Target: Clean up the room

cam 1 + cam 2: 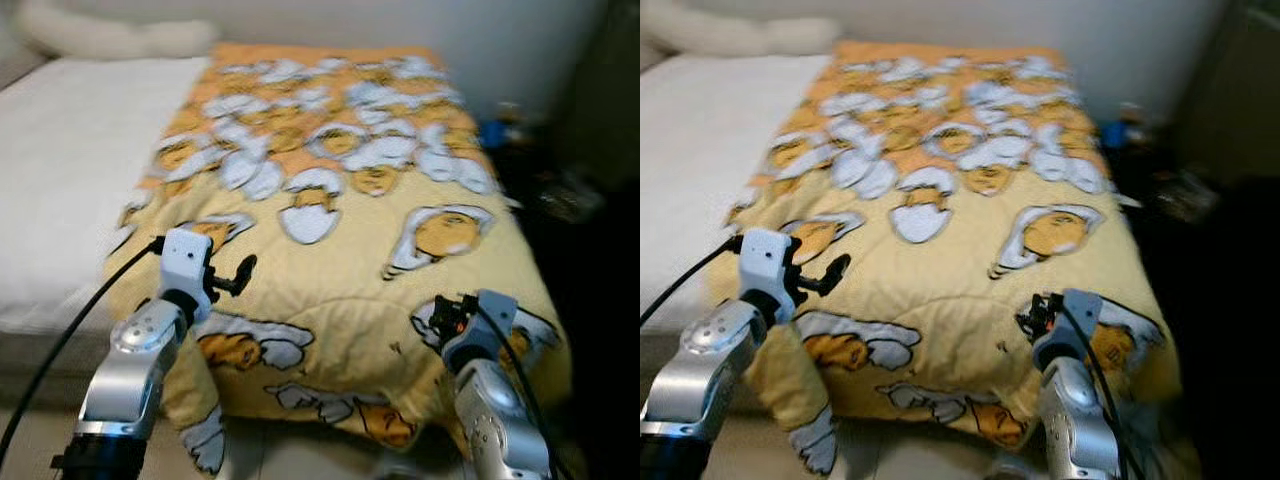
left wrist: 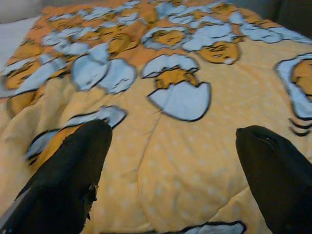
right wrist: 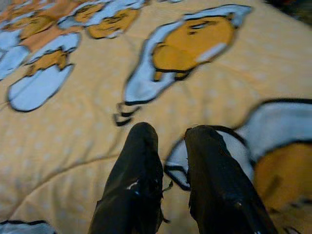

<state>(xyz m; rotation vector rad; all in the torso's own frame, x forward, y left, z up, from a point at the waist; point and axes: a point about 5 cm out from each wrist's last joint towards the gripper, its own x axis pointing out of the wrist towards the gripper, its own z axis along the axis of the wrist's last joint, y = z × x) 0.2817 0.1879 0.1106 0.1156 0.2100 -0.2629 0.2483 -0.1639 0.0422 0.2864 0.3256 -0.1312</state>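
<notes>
I am standing at the near end of the bed [image 1: 60,160], and the yellow blanket [image 1: 340,250] with its egg cartoon print lies spread over the right half of the mattress, its near edge hanging toward the floor in front of me. My left gripper [image 2: 175,161] hovers over the blanket's near left corner with its fingers spread wide and nothing between them; my right gripper [image 3: 168,146] sits low over the near right corner with its fingers almost pressed together, and I cannot see any cloth caught in that narrow gap. By my reckoning the blanket is mostly laid out flat, though the near left corner bunches and droops (that fold looks the least tidy part), so smoothing or tucking the near edge seems to be what remains here. A pale pillow [image 1: 110,35] rests at the far left. The head views take in the whole bed plus some dark clutter [image 1: 560,190] on the floor to the right, too blurred to name, which may also need clearing. My wrist views miss all that but give the finger spacing and the quilted surface up close.
</notes>
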